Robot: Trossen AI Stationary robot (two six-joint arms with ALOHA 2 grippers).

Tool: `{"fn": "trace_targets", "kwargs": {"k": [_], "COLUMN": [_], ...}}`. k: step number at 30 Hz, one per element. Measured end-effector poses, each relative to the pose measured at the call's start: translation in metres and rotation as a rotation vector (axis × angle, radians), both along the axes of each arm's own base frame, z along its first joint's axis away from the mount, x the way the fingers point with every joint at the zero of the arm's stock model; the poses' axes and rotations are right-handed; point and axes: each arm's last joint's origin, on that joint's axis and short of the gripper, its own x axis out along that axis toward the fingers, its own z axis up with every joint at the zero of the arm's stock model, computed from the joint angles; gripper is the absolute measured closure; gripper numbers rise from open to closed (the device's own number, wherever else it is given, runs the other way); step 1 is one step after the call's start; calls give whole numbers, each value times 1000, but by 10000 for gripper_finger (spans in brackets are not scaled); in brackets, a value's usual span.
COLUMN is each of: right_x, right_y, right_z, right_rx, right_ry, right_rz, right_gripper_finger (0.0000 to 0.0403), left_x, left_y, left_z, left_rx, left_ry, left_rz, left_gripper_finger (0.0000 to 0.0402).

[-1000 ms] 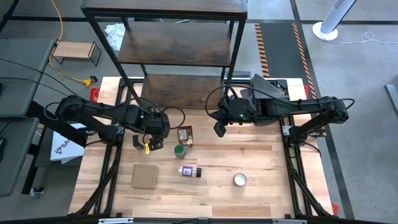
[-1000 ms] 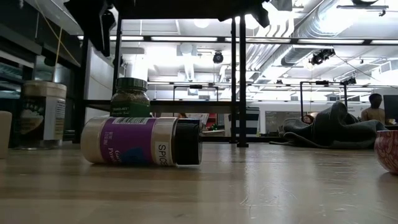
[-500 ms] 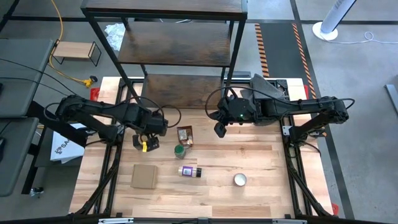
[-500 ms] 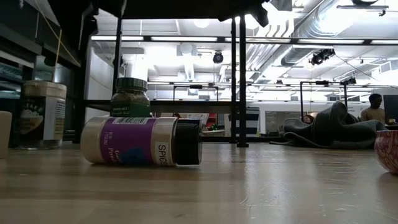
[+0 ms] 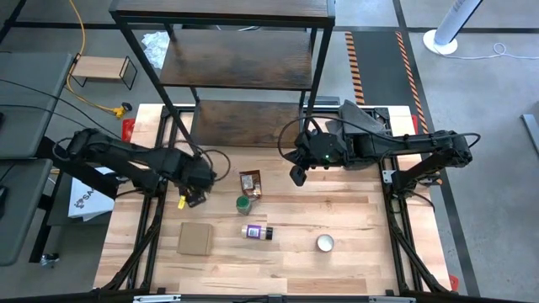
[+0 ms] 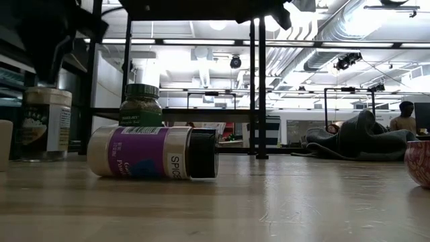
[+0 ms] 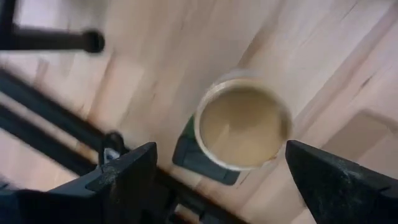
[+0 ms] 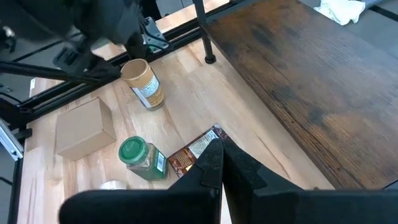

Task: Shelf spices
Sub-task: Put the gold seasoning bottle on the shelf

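The tan-lidded jar (image 7: 244, 127) stands upright on the table (image 5: 354, 215), near its left edge, in front of the shelf (image 5: 244, 63). A second ago the left tool (image 5: 194, 193) hung a little to the right of it, nearer the pouch (image 5: 250, 182); it has since slid over and now sits straight above the jar, hiding it from overhead. Its jaws have spread as it went and stand released, one finger on each side of the lid and neither touching it. That looks like the lining-up before a grasp: the tool would need to drop around the jar and close before anything can go to the shelf.

The green-lidded jar (image 5: 243, 204) stands just below the pouch, and the purple-labelled jar (image 5: 256, 231) lies on its side nearer the front. None of them has moved, and no spice shows on the shelf boards. The right tool (image 5: 296, 176) is clenched on nothing, waiting over the table by the shelf's front right leg
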Motion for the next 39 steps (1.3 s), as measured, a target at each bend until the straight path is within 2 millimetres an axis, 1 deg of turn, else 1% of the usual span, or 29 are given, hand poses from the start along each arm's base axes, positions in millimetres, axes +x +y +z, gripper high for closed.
{"fn": "trace_targets", "kwargs": {"k": [4, 6, 11, 13, 18, 25, 32, 39], "right_x": [0, 0, 0, 0, 1, 1, 1, 1], "right_y": [-1, -2, -7, -9, -10, -10, -10, -10], "right_z": [0, 0, 0, 0, 1, 1, 1, 1], "right_rx": [0, 1, 37, 40, 41, 42, 45, 43], "right_ry": [-1, -2, -14, -16, -25, -28, -28, -27], "right_rz": [-6, -11, -55, -65, -68, -66, -68, -67], "right_gripper_finger": [403, 403, 403, 403, 403, 403, 403, 403], "left_x": [-6, -9, -14, -14, -15, -4, -3, 4], "left_y": [1, 2, 8, 9, 8, 5, 6, 4], "left_z": [14, 15, -3, -7, -9, -9, -16, -26], "left_rx": [-43, -72, -101, -97, -103, -104, -85, -68], "left_ry": [-156, -187, -131, -126, -122, -193, -104, -22], "left_rz": [-49, -75, -53, -45, -30, -166, -155, -153], "left_gripper_finger": [51, 51, 51, 51, 51, 51, 51, 51]}}
